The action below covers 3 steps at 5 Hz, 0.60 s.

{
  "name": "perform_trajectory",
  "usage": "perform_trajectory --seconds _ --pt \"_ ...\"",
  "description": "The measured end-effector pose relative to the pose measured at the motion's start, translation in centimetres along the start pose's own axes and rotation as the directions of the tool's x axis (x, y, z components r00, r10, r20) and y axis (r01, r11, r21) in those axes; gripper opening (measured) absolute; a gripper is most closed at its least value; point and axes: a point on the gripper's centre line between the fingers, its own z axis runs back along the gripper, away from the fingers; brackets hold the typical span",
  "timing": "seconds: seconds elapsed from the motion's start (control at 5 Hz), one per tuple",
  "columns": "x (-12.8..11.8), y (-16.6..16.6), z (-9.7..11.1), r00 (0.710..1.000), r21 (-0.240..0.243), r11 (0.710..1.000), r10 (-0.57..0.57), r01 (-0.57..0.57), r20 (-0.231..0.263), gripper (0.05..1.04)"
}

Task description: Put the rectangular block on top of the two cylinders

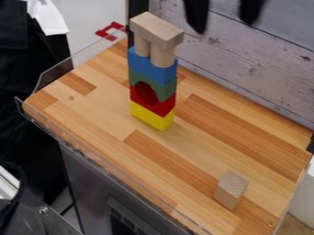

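Note:
At the top edge of the camera view, my gripper (225, 26) hangs open, its two dark fingers wide apart with nothing between them. It is to the right of the tower and apart from it. A plain wooden rectangular block (156, 30) lies flat across the tops of two upright wooden cylinders, the left cylinder (142, 46) and the right cylinder (162, 56). Both cylinders stand on a blue block (152, 68). Beneath it are a green arch (165, 89), a red block (164, 106) and, at the bottom, a yellow block (152, 117).
Another small wooden block (231, 189) stands near the lower right of the wooden table (92, 114). A clear rim (80, 59) runs along the table's left side, with a red piece (110, 31) near its back corner. A plank wall (245, 64) stands behind.

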Motion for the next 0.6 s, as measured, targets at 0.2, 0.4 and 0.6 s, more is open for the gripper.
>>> perform_trajectory --seconds 0.2,0.4,0.6 --pt "-4.4 -2.1 -1.0 0.965 -0.029 0.965 -0.262 0.262 -0.002 1.0" --pt "-6.5 -1.9 -3.2 0.875 0.008 0.876 -0.482 0.483 -0.051 1.0" --pt "-7.0 -0.5 -5.5 0.762 0.037 0.762 -0.643 0.647 -0.076 1.0"
